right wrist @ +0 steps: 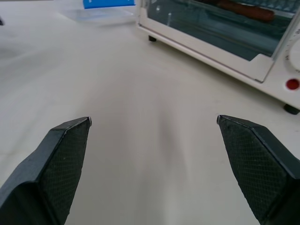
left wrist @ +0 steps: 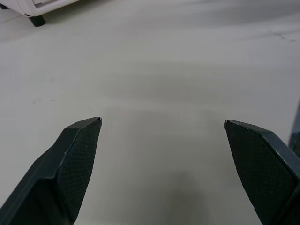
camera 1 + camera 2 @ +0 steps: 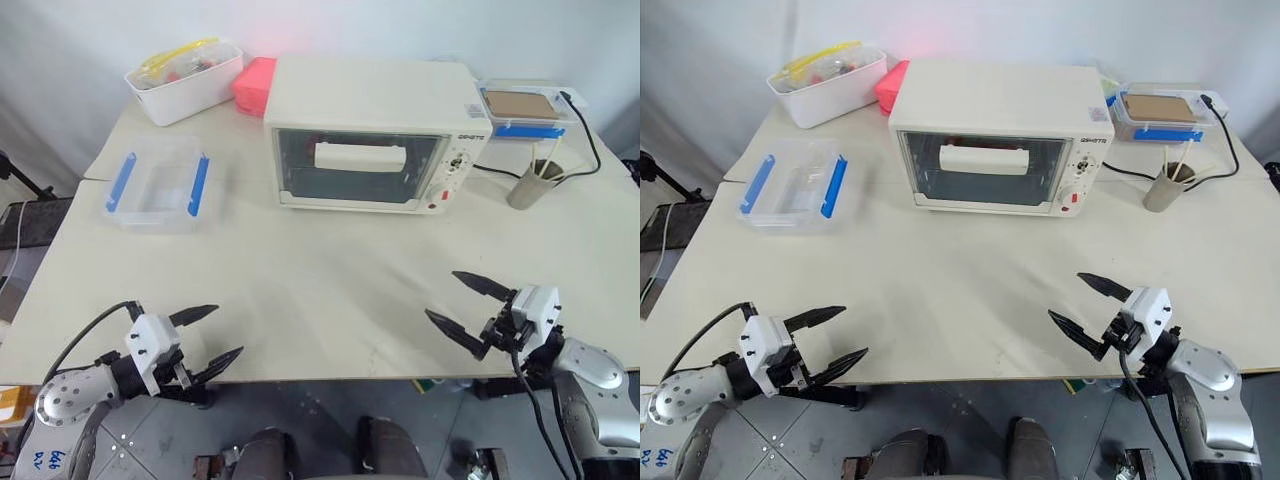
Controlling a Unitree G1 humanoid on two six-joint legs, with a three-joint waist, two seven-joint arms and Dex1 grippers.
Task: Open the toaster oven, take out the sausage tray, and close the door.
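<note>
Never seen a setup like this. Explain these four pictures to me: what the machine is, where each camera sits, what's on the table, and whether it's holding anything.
This is a two-armed humanoid robot. The two wide pictures come from its head, looking down; the two close ones from cameras on its wrists. Its left gripper and right gripper hover open over the table's near edge, holding nothing. On the table stand a toaster oven with its door shut, sausages visible inside, a clear container with blue clips, a white bin and a cup.
</note>
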